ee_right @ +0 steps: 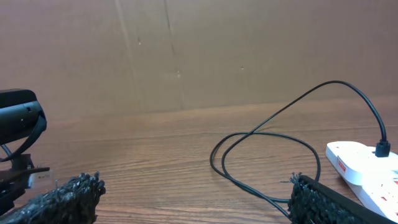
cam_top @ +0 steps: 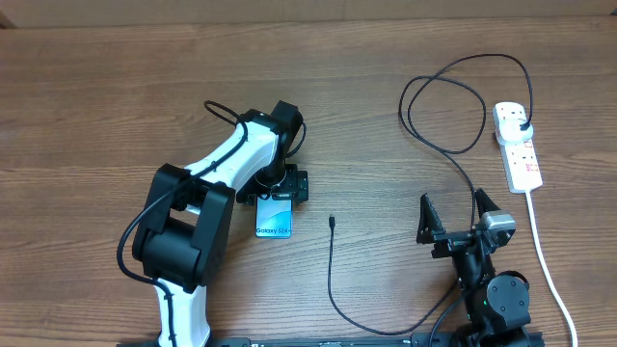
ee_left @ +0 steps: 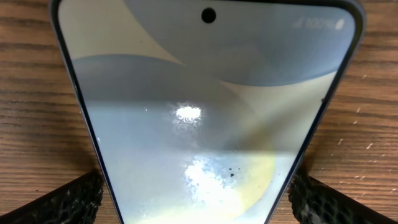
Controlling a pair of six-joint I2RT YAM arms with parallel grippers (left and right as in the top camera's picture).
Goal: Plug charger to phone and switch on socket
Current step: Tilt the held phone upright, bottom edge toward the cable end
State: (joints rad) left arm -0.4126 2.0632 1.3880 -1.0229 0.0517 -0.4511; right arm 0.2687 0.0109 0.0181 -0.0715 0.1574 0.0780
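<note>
Outside phone [ee_left: 199, 124] edges, left fingers [ee_left: 62, 202] apart

The table [cam_top: 96, 96] is brown with streaked wood grain. The phone [cam_top: 274, 218], left of centre, has black edges and a light blue screen with dark lettering; close up, the screen shows curved bands of grey-blue, cream and pale yellow. The charger [cam_top: 329, 260] is black, the socket [cam_top: 518, 149] at upper right is white with red markings and a white cord [cam_top: 543, 255], and the left fingers [ee_left: 56, 202] are black with a honeycomb pattern.

Even bright light, glare on phone [ee_left: 186, 115].
</note>
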